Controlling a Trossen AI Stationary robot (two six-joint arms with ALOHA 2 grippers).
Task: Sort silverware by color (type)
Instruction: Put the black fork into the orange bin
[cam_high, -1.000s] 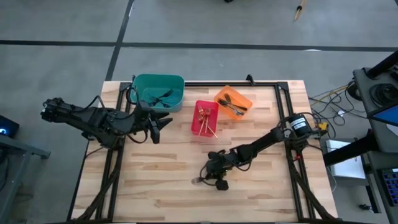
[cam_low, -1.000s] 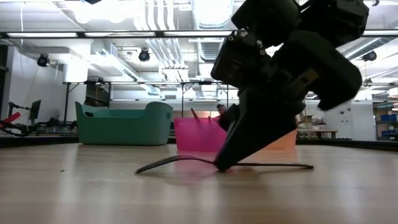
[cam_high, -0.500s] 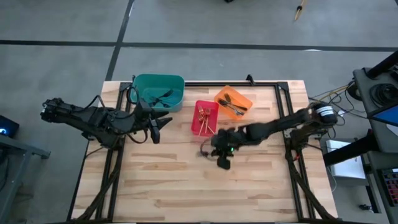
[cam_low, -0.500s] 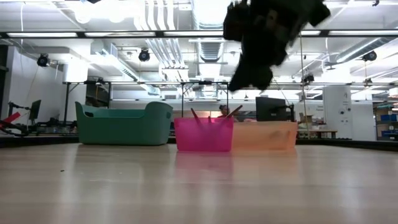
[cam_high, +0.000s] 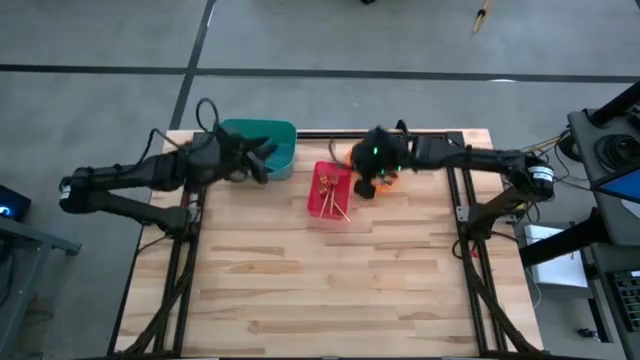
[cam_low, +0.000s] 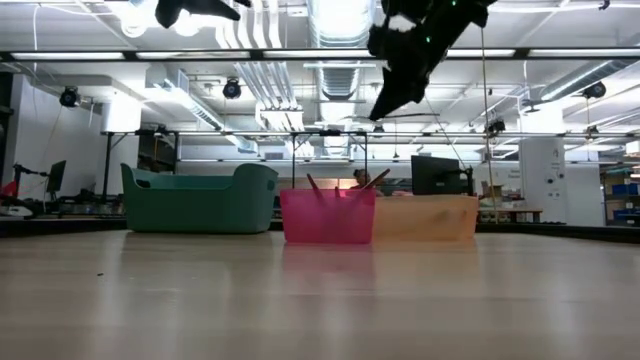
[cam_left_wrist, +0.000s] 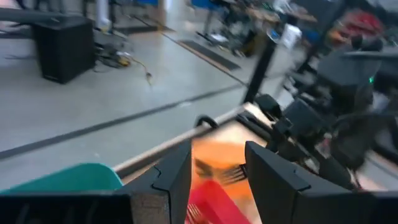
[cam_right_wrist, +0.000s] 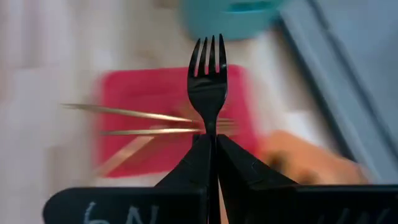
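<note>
Gripping a dark fork (cam_right_wrist: 208, 87), right gripper (cam_right_wrist: 209, 140) jaws shut.

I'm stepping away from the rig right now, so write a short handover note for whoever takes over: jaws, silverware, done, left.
Right gripper: jaws shut on a dark fork, raised between the red bin and the orange bin.
Left gripper: jaws open, empty, over the teal bin.
Done: gold pieces lie in the red bin, dark utensils in the teal bin. The orange bin's contents are hidden by the arm.
Left: drop the held fork into its matching bin. No silverware shows loose on the table.
</note>
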